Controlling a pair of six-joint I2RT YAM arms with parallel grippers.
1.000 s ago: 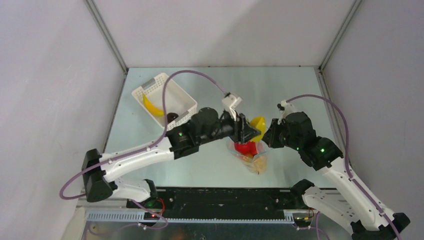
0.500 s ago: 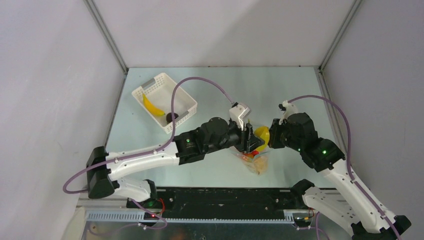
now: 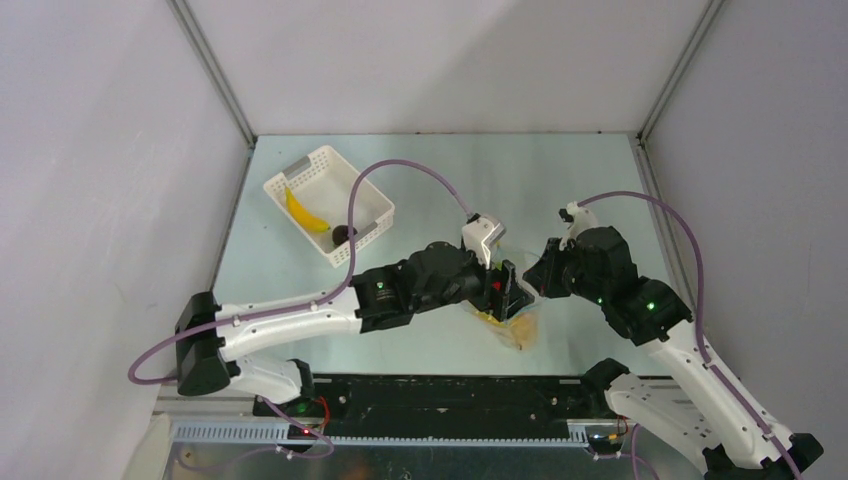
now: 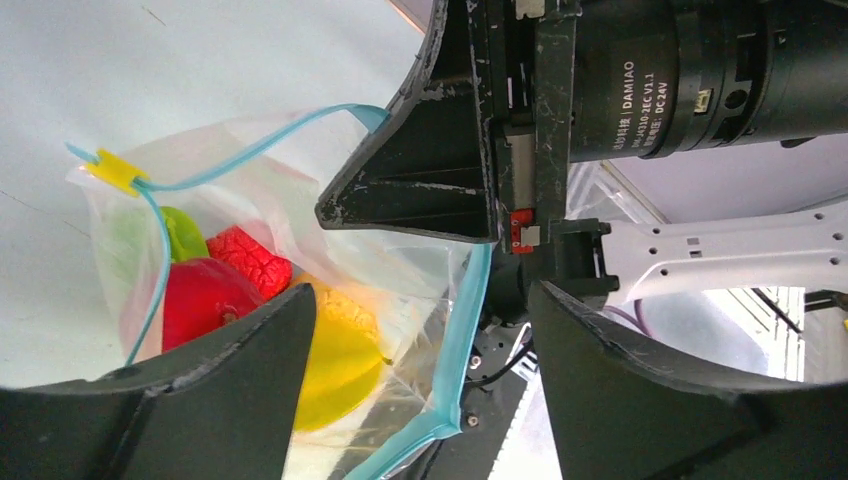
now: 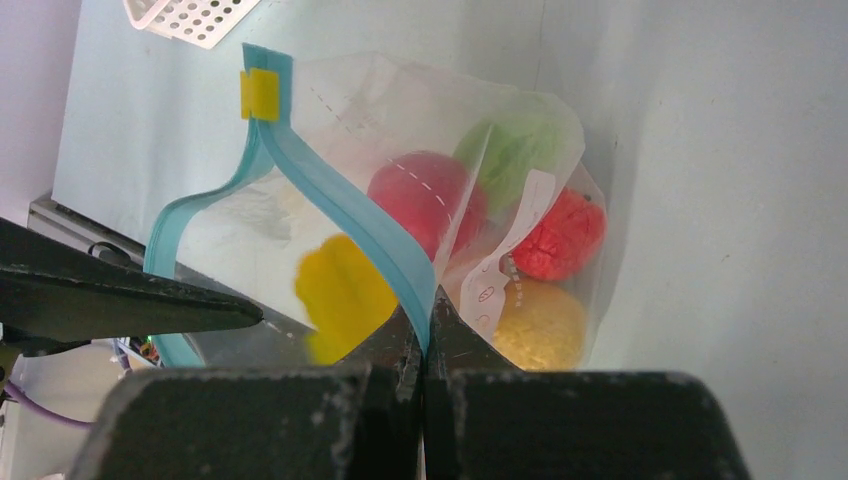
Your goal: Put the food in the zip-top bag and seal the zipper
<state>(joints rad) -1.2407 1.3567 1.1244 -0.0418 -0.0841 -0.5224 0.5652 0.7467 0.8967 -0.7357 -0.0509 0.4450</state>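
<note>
The clear zip-top bag [image 3: 517, 328] lies between both arms with its mouth held open. My right gripper [image 5: 425, 320] is shut on the light blue zipper [image 5: 340, 205] on one side of the mouth. My left gripper [image 4: 420, 300] stands open right at the mouth, with nothing between its fingers. Inside the bag lie a yellow food piece [image 4: 335, 370], a smooth red one [image 4: 200, 300], a bumpy red one [image 4: 250, 255], a green one [image 5: 520, 150] and an orange-yellow one [image 5: 545, 320]. A yellow slider [image 4: 113, 170] sits at the zipper's far end.
A white slotted basket [image 3: 375, 205] stands at the back left, holding a banana [image 3: 305, 212] and a dark purple piece [image 3: 343, 234]. The black rail of the arm bases [image 3: 450, 395] runs just in front of the bag.
My left gripper moved right and down to the bag mouth with the yellow piece and opened. The piece now lies inside the bag. The right gripper kept its hold.
</note>
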